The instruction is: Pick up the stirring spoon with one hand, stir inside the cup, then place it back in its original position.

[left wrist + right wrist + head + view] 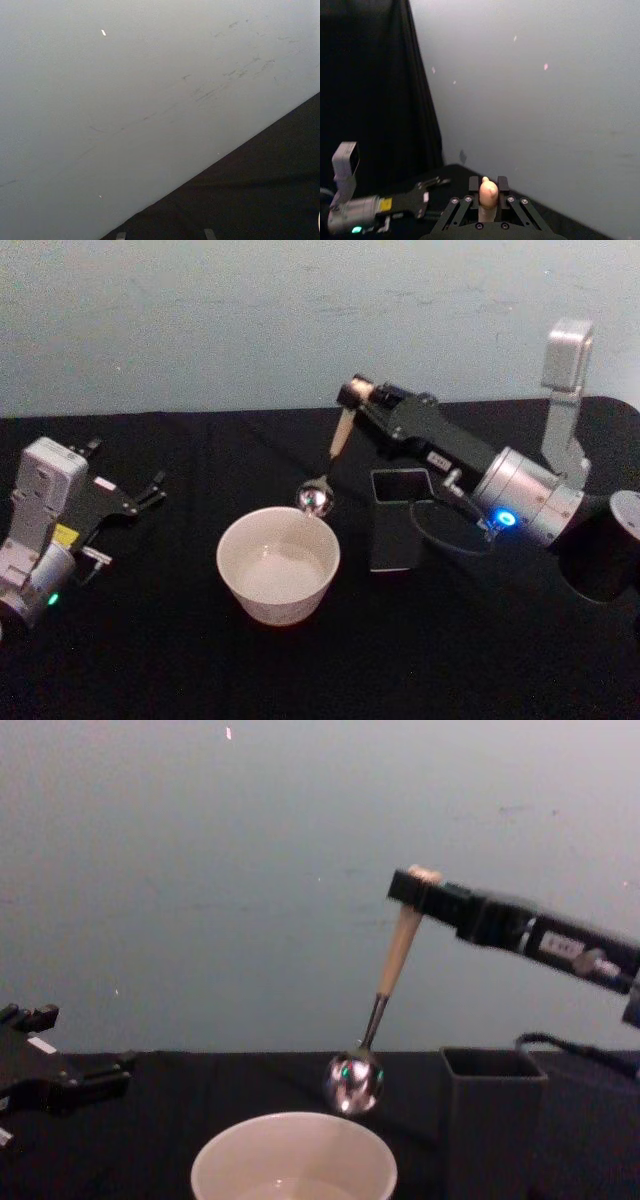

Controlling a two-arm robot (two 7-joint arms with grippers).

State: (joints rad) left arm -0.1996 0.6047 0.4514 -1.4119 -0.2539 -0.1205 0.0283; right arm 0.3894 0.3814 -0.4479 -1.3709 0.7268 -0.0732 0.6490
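The right gripper (pixel 352 395) clamps the stirring spoon (pixel 335 455) by its handle at upper centre, bowl just above the cup (pixel 278 565) rim. The left gripper (pixel 150 488) sits mid-left, fingers seemingly parted; the right arm's white label (pixel 437 458) is unreadable

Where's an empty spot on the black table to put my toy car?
The front of the table, nearer than the cup, is bare. So is the strip between the left gripper and the cup. It is crowded by the holder, where the right gripper holds the stirring spoon above the cup.
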